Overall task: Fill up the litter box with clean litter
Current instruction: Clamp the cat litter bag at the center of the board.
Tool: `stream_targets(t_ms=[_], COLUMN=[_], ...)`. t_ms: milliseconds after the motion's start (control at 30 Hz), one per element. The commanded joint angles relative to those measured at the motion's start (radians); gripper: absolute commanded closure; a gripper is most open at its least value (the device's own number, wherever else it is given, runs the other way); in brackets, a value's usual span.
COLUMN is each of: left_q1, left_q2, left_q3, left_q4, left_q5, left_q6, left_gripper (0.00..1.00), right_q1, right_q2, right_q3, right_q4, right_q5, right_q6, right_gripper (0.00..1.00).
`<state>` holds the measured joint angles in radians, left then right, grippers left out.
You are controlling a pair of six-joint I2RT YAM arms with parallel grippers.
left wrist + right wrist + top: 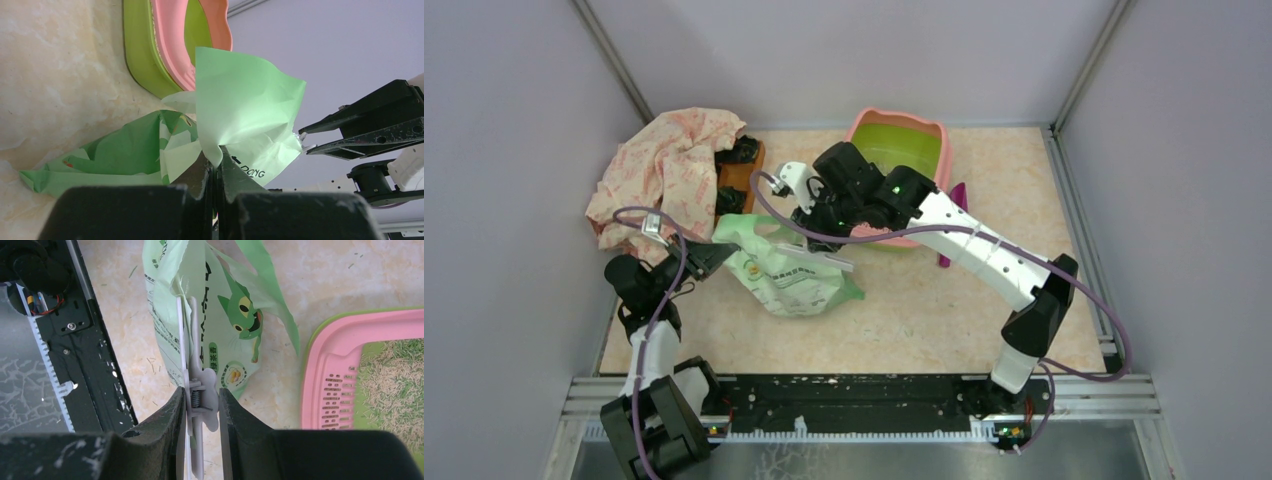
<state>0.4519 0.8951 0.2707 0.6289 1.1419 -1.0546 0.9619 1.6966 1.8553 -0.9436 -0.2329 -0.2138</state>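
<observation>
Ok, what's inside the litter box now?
Pale litter spread thinly over the box floor, green showing through. The right arm hides the near part from above.

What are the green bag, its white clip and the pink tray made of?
Bag: thin plastic film, probably; creased, light shines through.
Clip: smooth white plastic, metal spring.
Litter box: rigid glossy plastic, likely; moulded rim and slots.

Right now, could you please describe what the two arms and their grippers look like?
The right arm and left arm have white links with black joints. A purple cable loops along each. A green light glows on the right wrist. The fingers are black, tapered, scuffed.
</observation>
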Motion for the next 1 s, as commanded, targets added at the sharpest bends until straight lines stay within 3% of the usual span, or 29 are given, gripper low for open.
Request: stream_targets(t_ms=[0,633,967], left_q1=[0.012,0.016,0.028], left_q2=[-0.003,-0.014,-0.008], left_q3=[-0.005,-0.011,-0.017], left_q4=[0.053,0.058,0.049], left_q5=[0.005,0.004,0.003], left_q6=[0.000,-0.010,0.004], left_gripper=[1.00,1.00,1.00], right_q1=[0.017,0.029,0.039], right_q2=[0.001,-0.005,-0.140], right_q3=[0.016,-0.019,-0.246], right_q4=[0.091,0.160,0.371], right_q5=[-0.010,0.040,0.061], right_q6=[0.043,0.144,0.167], right_gripper=[1.00,1.00,1.00])
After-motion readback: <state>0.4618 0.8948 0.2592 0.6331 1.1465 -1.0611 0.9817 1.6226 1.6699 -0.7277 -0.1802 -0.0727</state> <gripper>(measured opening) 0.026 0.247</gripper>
